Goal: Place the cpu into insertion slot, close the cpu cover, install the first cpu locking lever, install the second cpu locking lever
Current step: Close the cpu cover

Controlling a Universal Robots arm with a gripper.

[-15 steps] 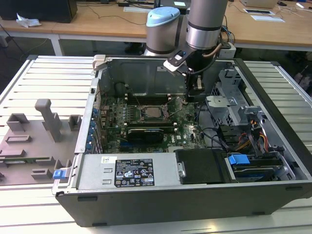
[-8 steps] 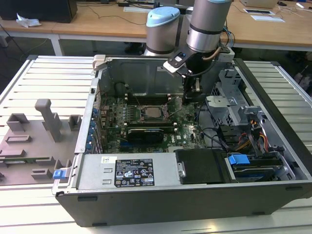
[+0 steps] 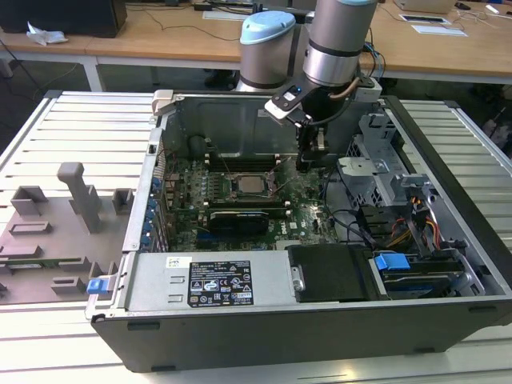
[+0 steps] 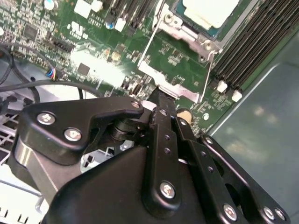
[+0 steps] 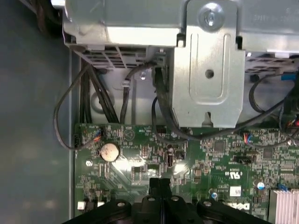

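Observation:
The cpu, a square chip with a dull silver top, lies in the socket on the green motherboard inside the open computer case. The cpu cover, a silvery metal frame, stands open beside it. Thin wire locking levers run along two sides of the socket. My gripper hangs low over the board just to the exterior view's right of the socket. Its black fingers are shut together, with nothing seen between them, and the tips are near the cover's free edge.
A grey drive cage with black cables stands at the exterior view's right. A metal box spans the case front. Black memory slots flank the socket. A grey fixture lies outside the case.

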